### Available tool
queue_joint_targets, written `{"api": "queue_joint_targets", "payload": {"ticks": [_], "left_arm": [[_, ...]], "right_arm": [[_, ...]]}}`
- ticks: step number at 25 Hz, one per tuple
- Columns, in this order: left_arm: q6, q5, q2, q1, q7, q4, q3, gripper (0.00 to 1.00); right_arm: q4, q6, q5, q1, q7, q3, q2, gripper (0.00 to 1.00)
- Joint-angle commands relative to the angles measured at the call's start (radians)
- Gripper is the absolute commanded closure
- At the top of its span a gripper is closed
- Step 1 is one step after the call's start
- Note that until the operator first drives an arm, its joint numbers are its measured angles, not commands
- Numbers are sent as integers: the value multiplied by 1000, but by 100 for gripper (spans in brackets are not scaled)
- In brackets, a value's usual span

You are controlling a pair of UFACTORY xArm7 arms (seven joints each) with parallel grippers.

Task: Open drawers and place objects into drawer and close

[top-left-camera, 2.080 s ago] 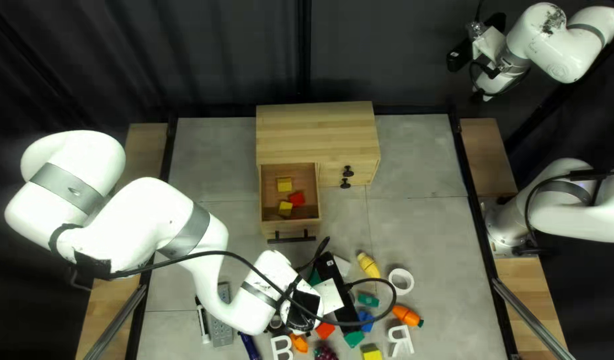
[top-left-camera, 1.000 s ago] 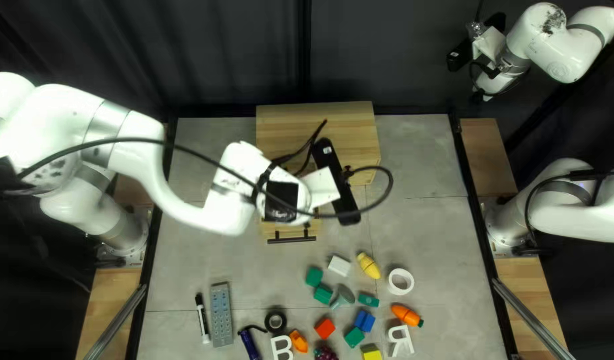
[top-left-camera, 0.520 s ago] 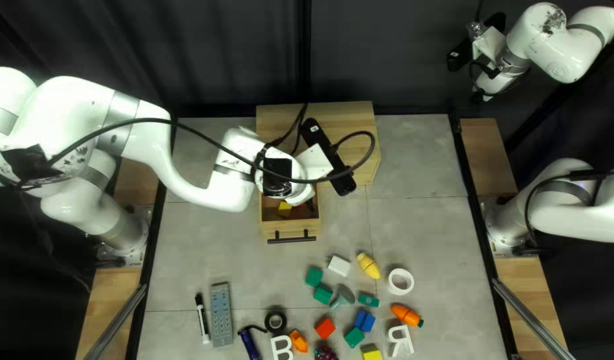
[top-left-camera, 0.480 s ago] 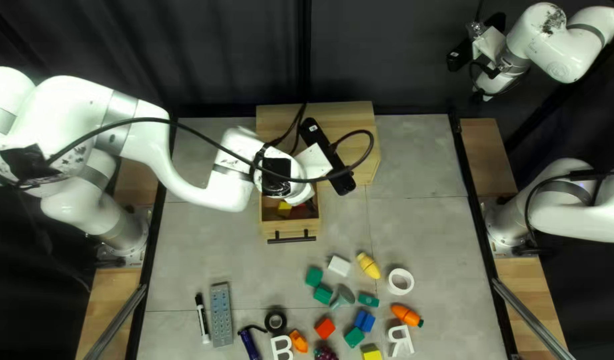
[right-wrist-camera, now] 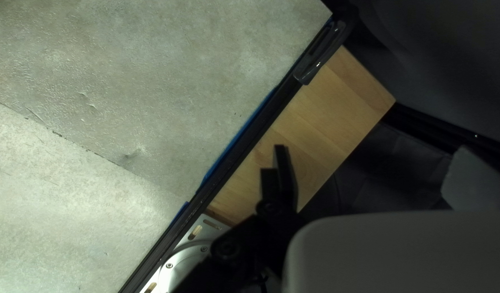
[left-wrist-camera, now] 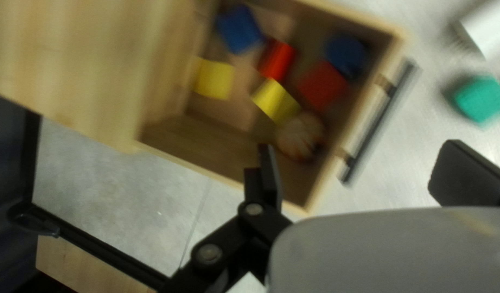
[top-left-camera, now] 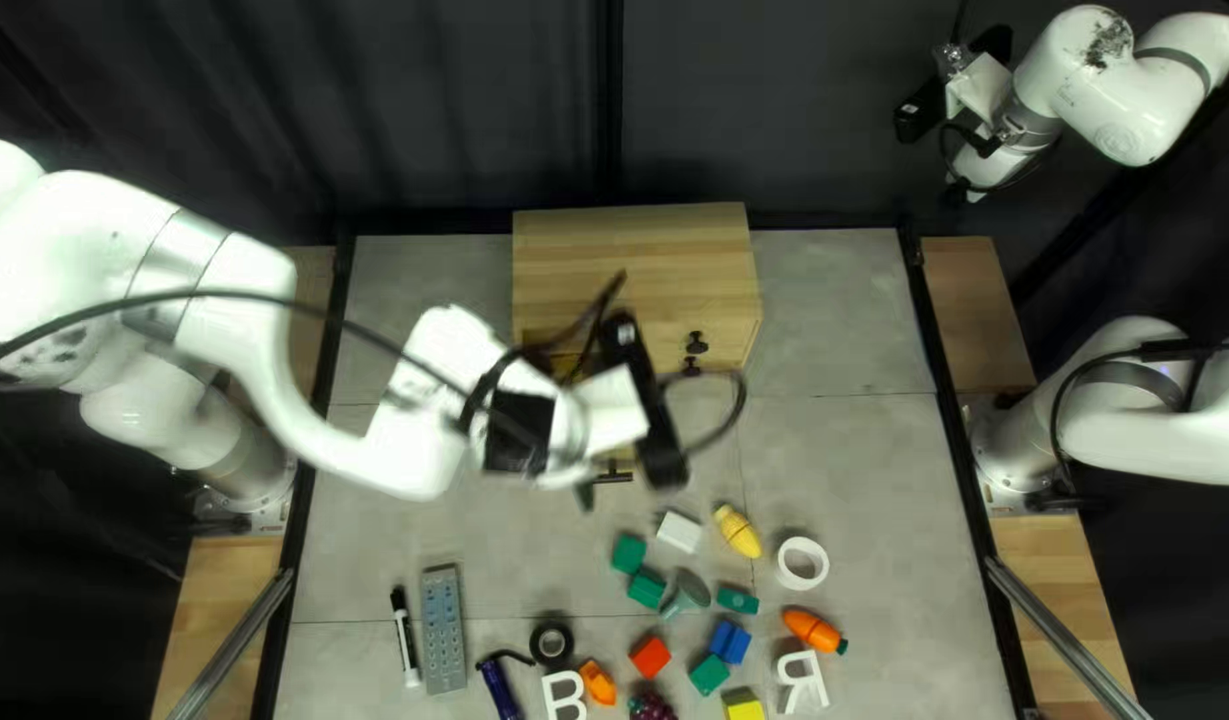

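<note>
Drawer (left-wrist-camera: 217,135) open, coloured blocks (left-wrist-camera: 214,80) inside, striped ball (left-wrist-camera: 300,135) near its front edge. Left gripper (left-wrist-camera: 361,146), wide and empty, has shifted toward the handle (left-wrist-camera: 377,123); more loading probably precedes closing. Right gripper (right-wrist-camera: 371,149) wide, empty.

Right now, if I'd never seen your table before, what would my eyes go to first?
Probably my big white left arm, stretching in from the left of the top left view. Next, the open wooden drawer, with yellow blocks and red blocks inside. Then the bright toy corn and toy carrot, down toward the table's near edge.
</note>
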Motion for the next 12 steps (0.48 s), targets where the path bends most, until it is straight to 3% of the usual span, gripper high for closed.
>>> {"api": "queue_joint_targets", "payload": {"ticks": [1, 7, 12], "left_arm": [[-43, -115, 110, -33, 228, 58, -59, 0], [-186, -272, 145, -9, 663, -27, -117, 3], [-225, -367, 222, 31, 950, -11, -159, 0]], "right_arm": [[0, 0, 0, 0, 0, 0, 0, 0], [0, 0, 0, 0, 0, 0, 0, 0], [0, 0, 0, 0, 0, 0, 0, 0]]}}
